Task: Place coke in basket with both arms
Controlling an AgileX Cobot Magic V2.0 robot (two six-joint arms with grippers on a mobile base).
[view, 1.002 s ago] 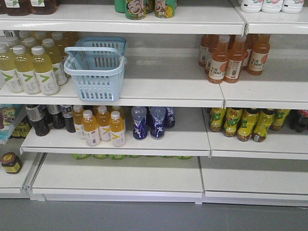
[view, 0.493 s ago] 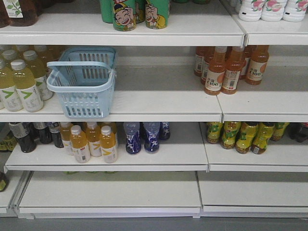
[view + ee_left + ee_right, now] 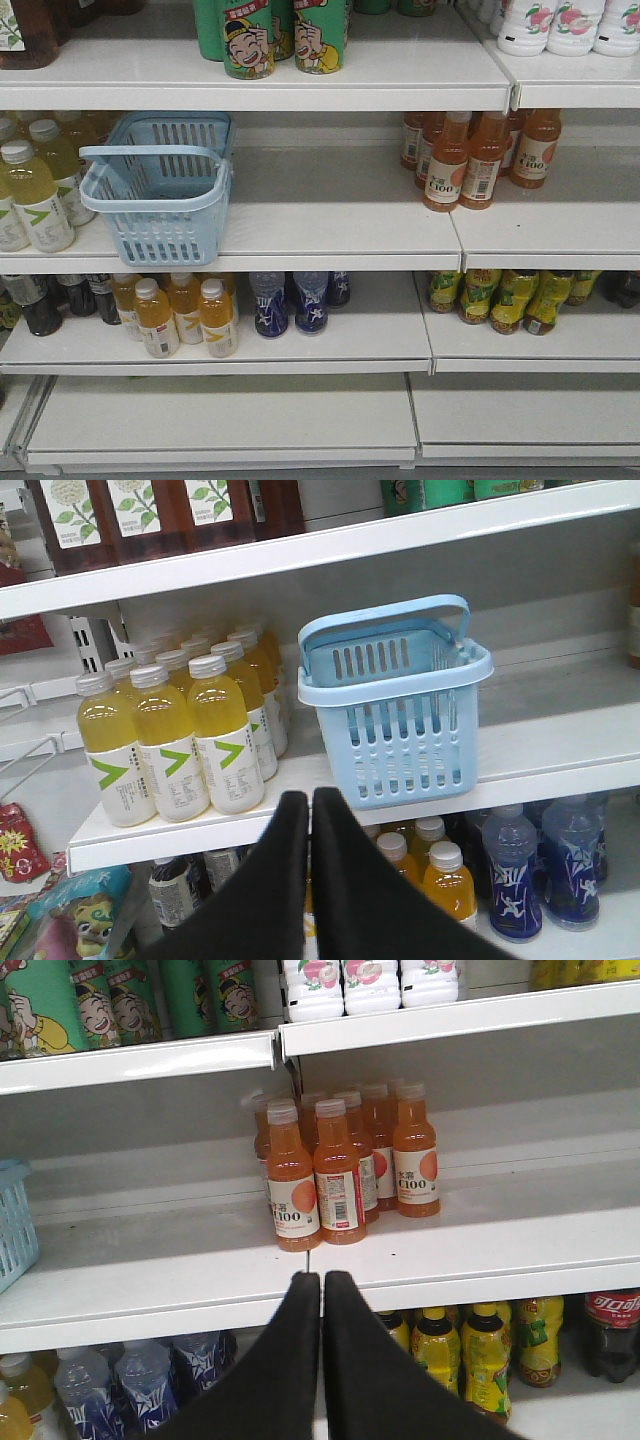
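The coke stood on the lower shelf, beside yellow-green bottles, below and well right of the right gripper, whose jaws were pressed together on nothing. The basket sat beyond the left gripper, likewise closed.

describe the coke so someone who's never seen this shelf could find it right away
On the white shelving, find the cluster of orange bottles, then drop one shelf down and look right. Past the yellow-green bottles, at the far right edge of the right wrist view, stands the coke: the only dark bottle there with a red label.
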